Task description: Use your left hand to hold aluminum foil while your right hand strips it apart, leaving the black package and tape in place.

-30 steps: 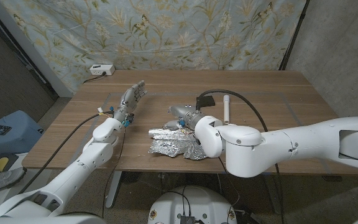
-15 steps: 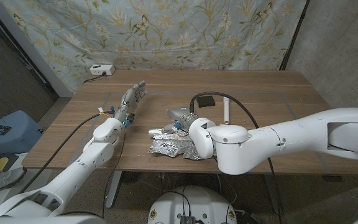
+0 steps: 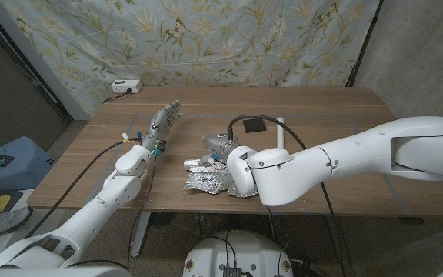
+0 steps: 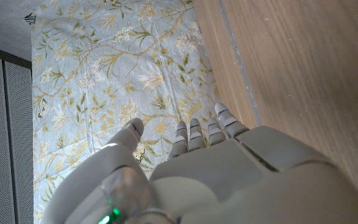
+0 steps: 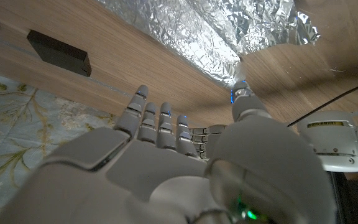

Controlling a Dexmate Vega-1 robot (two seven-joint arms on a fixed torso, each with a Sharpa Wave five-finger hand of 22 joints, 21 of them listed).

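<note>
Both hands hold nothing, fingers apart: the right hand (image 3: 215, 145) has slid further left, its fingers (image 5: 157, 118) now beside the foil (image 3: 210, 179) on the desk (image 3: 337, 123). Left hand (image 3: 162, 122) stays well apart from it, so no holding has begun.

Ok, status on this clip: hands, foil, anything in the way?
Left hand open, off the crumpled silver aluminum foil. Right hand open above it, nothing gripped. Small black rectangular package lies beyond, clear.

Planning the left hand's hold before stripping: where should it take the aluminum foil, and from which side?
Grip the aluminum foil at its left end, coming from the robot's left. The crumpled sheet lies flat there, uncovered; the right hand hovers at its far edge, and the left hand stands open, apart.
</note>
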